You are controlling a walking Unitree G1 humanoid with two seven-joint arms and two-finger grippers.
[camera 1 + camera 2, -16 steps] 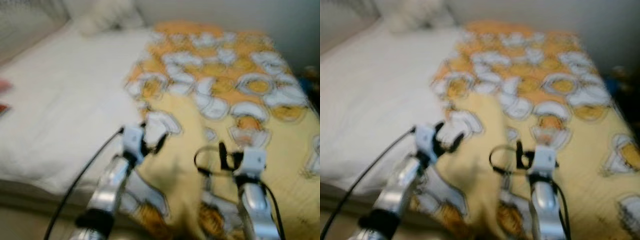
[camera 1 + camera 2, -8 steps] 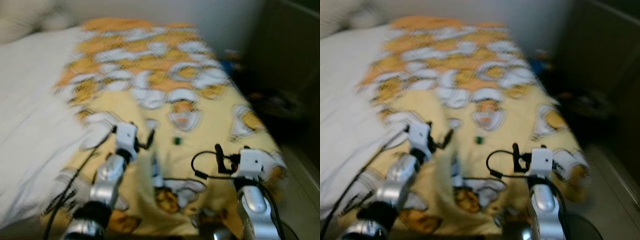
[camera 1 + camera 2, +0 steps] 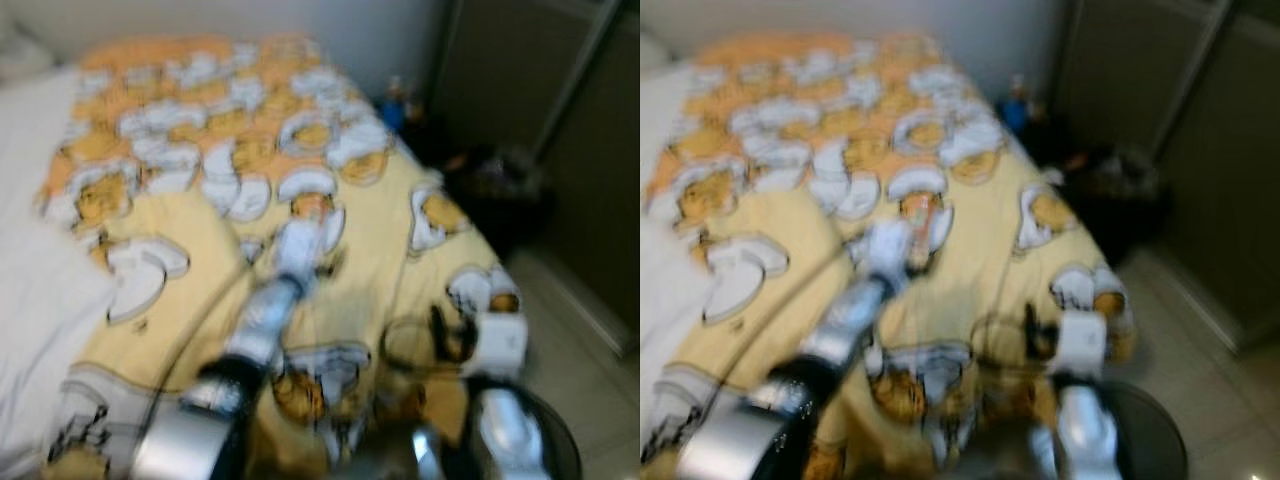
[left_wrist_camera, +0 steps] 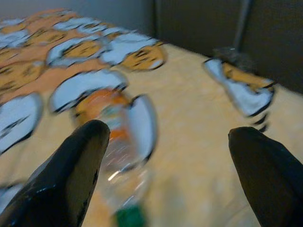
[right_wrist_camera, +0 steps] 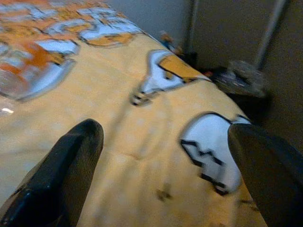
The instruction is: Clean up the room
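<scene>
While my left claw [image 4: 163, 156] hung spread and unclenched over the clear plastic bottle with a green cap [image 4: 118, 161] lying on the yellow cartoon-print blanket [image 3: 390, 250] of the bed, I judged I was at the reach. Next I needed to lower and close. My right claw [image 5: 163, 161], also spread, held nothing.

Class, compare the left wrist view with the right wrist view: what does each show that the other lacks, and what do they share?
Left wrist view: the green cap of a clear bottle lies on the yellow blanket, just ahead of the open left claw. Right wrist view: a dark heap of clutter beside the bed, beyond the open right claw. Shared: part of the bottle, the yellow blanket and the dark cupboard doors behind it.
</scene>
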